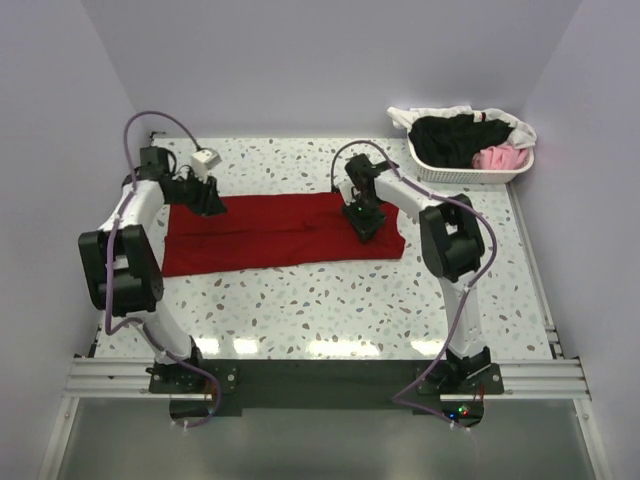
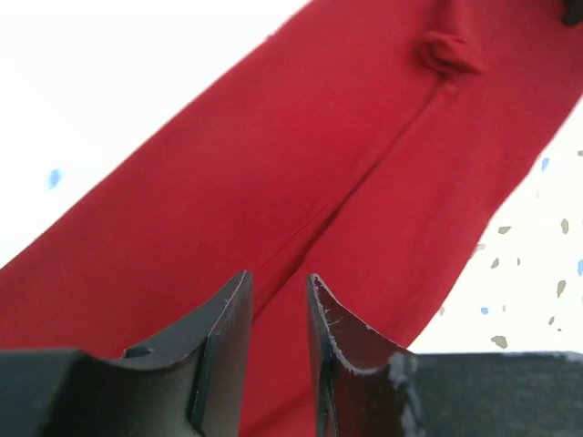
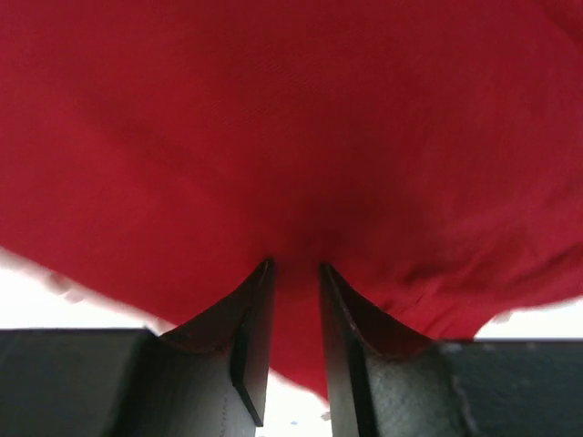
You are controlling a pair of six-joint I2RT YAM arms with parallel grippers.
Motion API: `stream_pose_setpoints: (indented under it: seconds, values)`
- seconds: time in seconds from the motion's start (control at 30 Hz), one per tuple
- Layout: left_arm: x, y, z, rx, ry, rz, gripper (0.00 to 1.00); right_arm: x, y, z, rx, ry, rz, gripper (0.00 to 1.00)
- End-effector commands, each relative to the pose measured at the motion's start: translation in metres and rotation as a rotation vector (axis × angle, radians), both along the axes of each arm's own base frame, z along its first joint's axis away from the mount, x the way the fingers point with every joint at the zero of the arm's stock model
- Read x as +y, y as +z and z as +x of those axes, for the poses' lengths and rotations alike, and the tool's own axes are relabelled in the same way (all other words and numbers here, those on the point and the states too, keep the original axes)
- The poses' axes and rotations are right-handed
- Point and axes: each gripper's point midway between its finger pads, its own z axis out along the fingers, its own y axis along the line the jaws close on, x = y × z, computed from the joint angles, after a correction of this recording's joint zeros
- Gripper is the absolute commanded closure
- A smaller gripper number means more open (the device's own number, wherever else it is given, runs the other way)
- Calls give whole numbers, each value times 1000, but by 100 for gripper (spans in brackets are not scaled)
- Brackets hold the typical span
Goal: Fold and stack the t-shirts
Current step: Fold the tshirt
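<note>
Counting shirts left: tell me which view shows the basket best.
Top external: the white basket sits whole at the far right, holding a black shirt, a pink shirt and white cloth. Both wrist views show the red shirt, not the basket.

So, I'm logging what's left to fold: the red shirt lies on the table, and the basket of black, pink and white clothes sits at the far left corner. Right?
No: the top view shows the basket at the far right corner. The rest holds: the red shirt lies on the table.

Plain pale lavender walls (image 1: pixel 320 60) on three sides; white speckled table (image 1: pixel 330 310); aluminium rail (image 1: pixel 540 378) at near edge.
</note>
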Motion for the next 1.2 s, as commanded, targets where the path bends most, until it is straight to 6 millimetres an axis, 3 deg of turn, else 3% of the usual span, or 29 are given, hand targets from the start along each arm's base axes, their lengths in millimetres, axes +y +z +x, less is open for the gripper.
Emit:
stream_pose_setpoints:
  seconds: [0.0, 0.03, 0.07, 0.13, 0.17, 0.2, 0.27, 0.33, 0.4, 0.47, 0.5, 0.53, 0.6, 0.63, 0.7, 0.73, 0.9, 1.0, 1.17]
  values:
    - [26, 66, 7, -142, 73, -46, 65, -23, -20, 39, -79, 30, -141, 72]
    - [46, 74, 14, -188, 134, -25, 64, -23, -15, 58, -134, 45, -164, 72]
    - [53, 89, 12, -239, 159, 0, 64, -23, -29, 69, -141, 55, -185, 72]
    - [75, 109, 18, -363, 206, 93, 63, -16, -16, 105, -247, 74, -209, 72]
    - [78, 121, 11, -419, 226, 124, 62, -15, -31, 115, -250, 87, -231, 72]
    - [82, 129, 10, -468, 235, 151, 61, -6, -11, 141, -339, 82, -217, 72]
    - [83, 136, 2, -549, 208, 212, 43, 2, -1, 172, -458, 94, -244, 72]
    - [80, 125, -6, -534, 161, 235, 25, 13, 18, 197, -584, 82, -249, 67]
    - [74, 97, -18, -443, 61, 250, 29, 16, 55, 223, -742, 35, -245, 61]
    - [69, 76, -18, -362, -43, 252, 45, 19, 86, 235, -843, -22, -211, 55]
    - [63, 59, -32, -289, -127, 260, 52, 18, 88, 234, -851, -31, -206, 54]
    - [58, 43, -29, -235, -175, 279, 68, 20, 121, 236, -922, -63, -165, 52]
    - [58, 21, -31, -186, -224, 351, 82, 21, 131, 231, -933, -69, -133, 45]
    - [47, 6, -36, -167, -259, 371, 86, 21, 151, 227, -956, -83, -106, 44]
    - [50, -6, -30, -203, -282, 491, 87, 26, 161, 222, -945, -80, -66, 43]
    - [39, -21, -39, -189, -319, 524, 89, 26, 164, 219, -933, -92, -51, 43]
    - [39, -62, -43, -127, -398, 685, 95, 31, 162, 188, -797, -67, 11, 41]
    - [34, -88, -64, -66, -498, 754, 97, 35, 151, 163, -680, -45, 51, 38]
    - [21, -124, -122, 49, -650, 803, 100, 36, 126, 116, -422, -16, 146, 31]
